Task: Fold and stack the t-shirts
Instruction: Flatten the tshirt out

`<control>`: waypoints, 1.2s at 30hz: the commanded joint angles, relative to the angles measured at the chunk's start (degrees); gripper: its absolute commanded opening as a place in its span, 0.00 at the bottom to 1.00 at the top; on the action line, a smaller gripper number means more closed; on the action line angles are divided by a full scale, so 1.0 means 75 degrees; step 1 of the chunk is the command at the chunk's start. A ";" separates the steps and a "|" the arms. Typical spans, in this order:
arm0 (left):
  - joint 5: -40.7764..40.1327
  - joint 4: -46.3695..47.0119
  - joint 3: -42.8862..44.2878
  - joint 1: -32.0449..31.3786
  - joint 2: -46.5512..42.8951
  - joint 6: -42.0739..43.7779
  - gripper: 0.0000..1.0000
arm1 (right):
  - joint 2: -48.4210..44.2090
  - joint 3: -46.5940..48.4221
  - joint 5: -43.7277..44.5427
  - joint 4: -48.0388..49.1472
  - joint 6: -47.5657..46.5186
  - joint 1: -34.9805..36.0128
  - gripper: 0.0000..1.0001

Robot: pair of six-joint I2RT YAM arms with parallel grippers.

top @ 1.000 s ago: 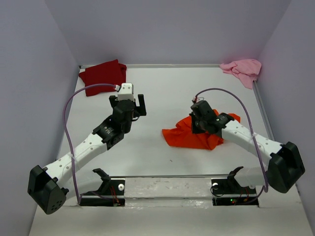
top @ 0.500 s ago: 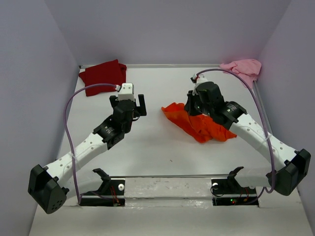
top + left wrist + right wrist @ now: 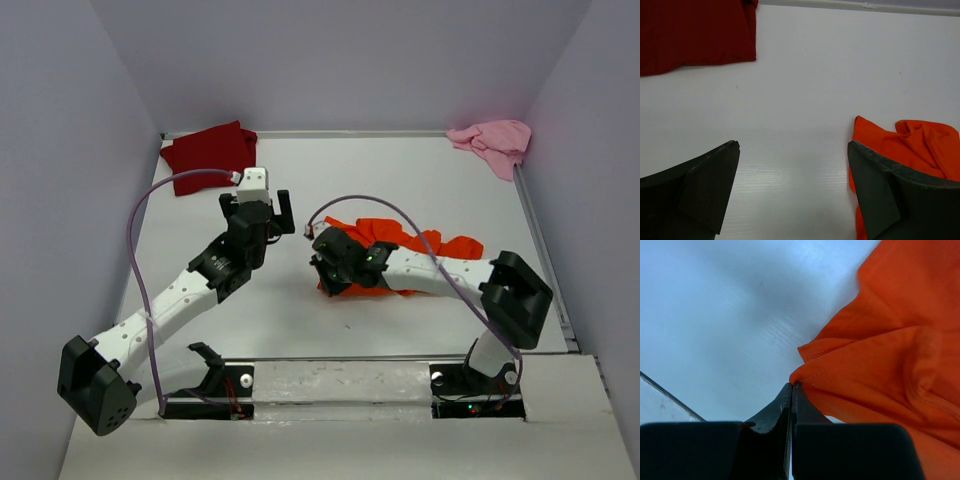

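A crumpled bright orange t-shirt [image 3: 405,243] lies mid-table, stretched from right to left. My right gripper [image 3: 326,270] is shut on its left edge, pinching a hemmed fold [image 3: 805,371] just at the fingertips [image 3: 791,386] low over the table. My left gripper [image 3: 272,206] hovers open to the left of it, nothing between its fingers [image 3: 792,145]; the orange t-shirt [image 3: 912,145] lies just beyond its right finger. The dark red t-shirt [image 3: 210,155] [image 3: 690,30] lies flat in the back left corner. The pale pink t-shirt [image 3: 492,140] is bunched in the back right corner.
Grey walls enclose the table on three sides. A clear raised strip [image 3: 340,365] runs along the near edge by the arm bases. The right arm's purple cable [image 3: 400,215] arches over the orange cloth.
The right arm has swung left and nearer, dragging the orange t-shirt's edge with it, so the cloth now stretches leftward. The left arm has stayed still.
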 commanded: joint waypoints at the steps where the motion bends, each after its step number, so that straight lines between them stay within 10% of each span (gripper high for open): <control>1: -0.0208 0.0195 0.0000 0.0077 -0.0094 0.0015 0.99 | 0.0639 0.0419 0.0305 0.0696 0.0367 0.0789 0.00; 8: -0.0197 0.0195 0.0000 0.0100 -0.0105 0.0027 0.99 | 0.1718 0.0876 0.0269 0.0872 0.0825 0.1856 0.00; 15: -0.0103 0.0195 -0.0012 0.0100 -0.0117 0.0015 0.99 | 0.1169 0.0970 0.0936 0.0359 0.0708 0.1962 0.67; 36: 0.0964 -0.0649 0.0129 -0.0181 -0.0221 -0.1251 0.99 | 0.1062 0.0502 0.3152 -0.0569 0.0532 0.1224 0.66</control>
